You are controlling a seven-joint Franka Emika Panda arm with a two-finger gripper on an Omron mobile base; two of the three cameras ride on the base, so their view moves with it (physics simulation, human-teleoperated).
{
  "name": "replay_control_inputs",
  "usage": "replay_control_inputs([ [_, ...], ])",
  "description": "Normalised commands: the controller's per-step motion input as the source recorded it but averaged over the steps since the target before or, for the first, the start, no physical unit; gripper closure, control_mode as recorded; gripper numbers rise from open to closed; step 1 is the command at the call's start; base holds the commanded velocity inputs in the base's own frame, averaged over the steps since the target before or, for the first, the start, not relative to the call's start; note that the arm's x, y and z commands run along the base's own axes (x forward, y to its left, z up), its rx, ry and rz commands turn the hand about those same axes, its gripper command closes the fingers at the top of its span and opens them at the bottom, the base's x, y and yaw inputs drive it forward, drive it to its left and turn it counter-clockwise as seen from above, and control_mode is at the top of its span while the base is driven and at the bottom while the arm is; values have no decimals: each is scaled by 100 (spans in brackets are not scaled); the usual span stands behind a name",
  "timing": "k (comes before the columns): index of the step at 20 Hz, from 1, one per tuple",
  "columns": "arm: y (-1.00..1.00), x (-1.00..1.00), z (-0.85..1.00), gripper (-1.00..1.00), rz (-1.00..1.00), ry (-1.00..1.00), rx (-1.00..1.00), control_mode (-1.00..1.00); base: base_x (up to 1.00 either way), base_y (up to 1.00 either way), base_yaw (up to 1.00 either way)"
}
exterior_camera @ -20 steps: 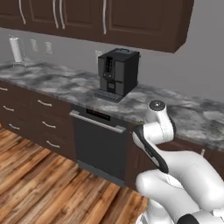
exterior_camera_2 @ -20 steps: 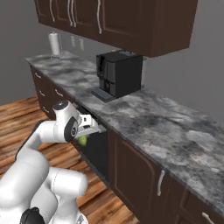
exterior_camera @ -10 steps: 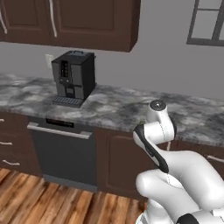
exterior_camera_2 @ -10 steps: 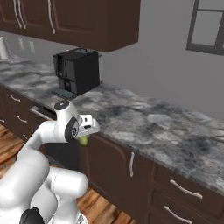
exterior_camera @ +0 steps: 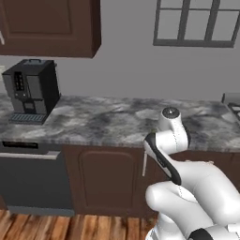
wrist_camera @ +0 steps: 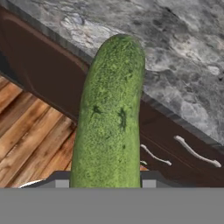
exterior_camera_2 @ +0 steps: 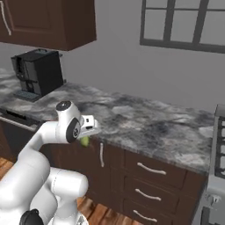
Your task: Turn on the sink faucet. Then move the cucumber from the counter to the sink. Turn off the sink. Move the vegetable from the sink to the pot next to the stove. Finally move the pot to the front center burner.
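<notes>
In the hand view the dark green cucumber (wrist_camera: 109,113) stands lengthwise straight out from my gripper (wrist_camera: 104,181), which is shut on its lower end. The right base view shows the gripper (exterior_camera_2: 86,137) held in front of the cabinets, just below the edge of the counter (exterior_camera_2: 145,123), with the cucumber's pale green tip (exterior_camera_2: 84,141) poking out beneath the hand. The grey marbled counter (exterior_camera: 117,122) runs across both base views. The stove's silver edge (exterior_camera_2: 218,132) shows at the far right. Sink, faucet and pot are out of view.
A black coffee machine (exterior_camera: 30,91) stands on the counter at the left, above a dark dishwasher front (exterior_camera: 33,178). Dark brown drawers with silver handles (exterior_camera_2: 151,169) line the space under the counter. A window (exterior_camera: 197,21) sits in the wall above. The floor is wood.
The whole picture has slid left: the base has driven right along the counter. The coffee machine has drifted to the left edge, while the window and stove edge have come into view. The grip on the cucumber is unchanged.
</notes>
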Motion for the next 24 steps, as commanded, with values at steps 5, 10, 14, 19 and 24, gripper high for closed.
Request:
replay_control_inputs([
  [5,0,0,0,100,0,0,0,100,28,-55,-26],
  [10,0,0,0,100,0,0,0,100,32,-70,-14],
  [14,0,0,0,100,0,0,0,100,26,-85,-9],
  [19,0,0,0,100,0,0,0,100,23,-90,-9],
  [24,0,0,0,100,0,0,0,100,18,-88,-9],
])
